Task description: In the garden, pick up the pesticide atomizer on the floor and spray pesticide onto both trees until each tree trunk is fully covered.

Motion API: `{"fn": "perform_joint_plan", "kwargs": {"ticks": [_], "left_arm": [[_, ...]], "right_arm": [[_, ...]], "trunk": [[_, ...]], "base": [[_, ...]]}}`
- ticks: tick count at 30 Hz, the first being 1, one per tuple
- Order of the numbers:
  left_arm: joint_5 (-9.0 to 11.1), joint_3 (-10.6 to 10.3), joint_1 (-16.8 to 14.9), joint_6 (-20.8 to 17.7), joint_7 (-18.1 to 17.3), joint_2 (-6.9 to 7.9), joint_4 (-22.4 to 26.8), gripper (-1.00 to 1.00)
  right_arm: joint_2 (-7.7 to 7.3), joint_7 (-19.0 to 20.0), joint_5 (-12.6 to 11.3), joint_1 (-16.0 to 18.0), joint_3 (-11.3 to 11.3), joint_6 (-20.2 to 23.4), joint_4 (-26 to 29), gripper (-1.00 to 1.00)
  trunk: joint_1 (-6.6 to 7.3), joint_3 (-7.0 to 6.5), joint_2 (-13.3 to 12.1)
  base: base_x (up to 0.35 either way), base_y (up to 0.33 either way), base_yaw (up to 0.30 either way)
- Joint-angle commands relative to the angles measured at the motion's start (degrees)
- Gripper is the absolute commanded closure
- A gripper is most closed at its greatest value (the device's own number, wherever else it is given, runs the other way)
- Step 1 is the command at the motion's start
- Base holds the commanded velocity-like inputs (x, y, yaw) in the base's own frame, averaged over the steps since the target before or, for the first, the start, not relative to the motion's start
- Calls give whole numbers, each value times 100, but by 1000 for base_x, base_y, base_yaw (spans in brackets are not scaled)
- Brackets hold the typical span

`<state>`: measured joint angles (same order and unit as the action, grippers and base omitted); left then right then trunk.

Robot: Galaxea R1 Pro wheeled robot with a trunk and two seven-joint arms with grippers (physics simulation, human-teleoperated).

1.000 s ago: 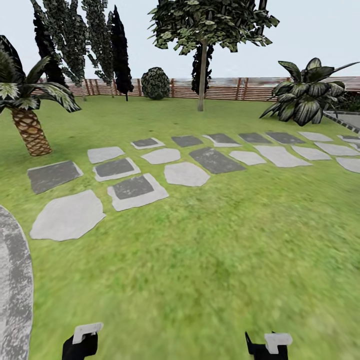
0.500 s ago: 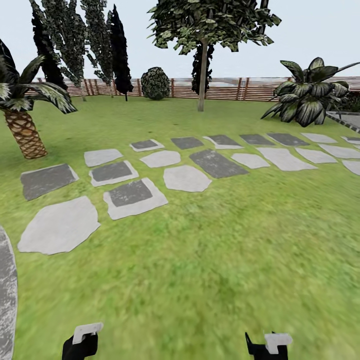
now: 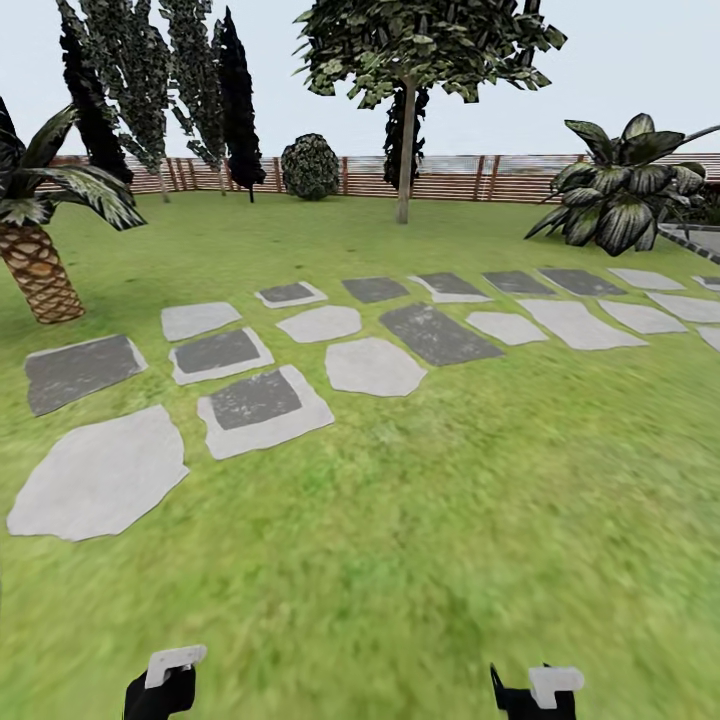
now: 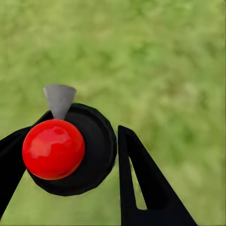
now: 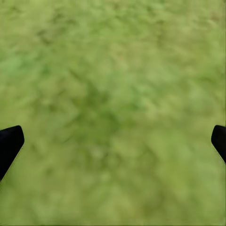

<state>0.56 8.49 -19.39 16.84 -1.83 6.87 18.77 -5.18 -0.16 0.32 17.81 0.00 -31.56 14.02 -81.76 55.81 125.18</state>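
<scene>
Below, in the left wrist view, the left gripper (image 4: 70, 155) is clamped on the pesticide atomizer (image 4: 70, 148), whose black body and round red top sit between the two black fingers (image 4: 141, 183), a small grey nozzle projecting from it. Beneath the bottle lies only blurred green lawn (image 4: 169, 56). The right gripper (image 5: 113, 141) holds nothing; its fingertips stand wide apart at opposite edges of the right wrist view, over grass. From the head view, both arms appear at the lower edge, the left arm (image 3: 162, 685) and the right arm (image 3: 535, 692) cut off by the frame. Grey stepping stones (image 3: 375, 365) cross the lawn ahead. Beyond stand a palm (image 3: 35, 265), a thin-trunked tree (image 3: 405, 150), a broad-leaved shrub (image 3: 620, 195) and a brown slat fence (image 3: 450, 178).
</scene>
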Motion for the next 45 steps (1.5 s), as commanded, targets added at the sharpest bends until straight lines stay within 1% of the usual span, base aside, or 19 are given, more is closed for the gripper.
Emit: {"fn": "perform_joint_plan", "kwargs": {"ticks": [1, 45], "left_arm": [[6, 21, -4, 17, -19, -2, -5, 100], [15, 21, -4, 21, -21, -2, -4, 100]], "right_arm": [[0, -2, 3, 3, 0, -17, -4, -100], [0, -10, 2, 3, 0, -19, -3, -100]], "trunk": [[-3, 5, 2], [-3, 5, 2]], "base": [[338, 0, 0], [338, 0, 0]]}}
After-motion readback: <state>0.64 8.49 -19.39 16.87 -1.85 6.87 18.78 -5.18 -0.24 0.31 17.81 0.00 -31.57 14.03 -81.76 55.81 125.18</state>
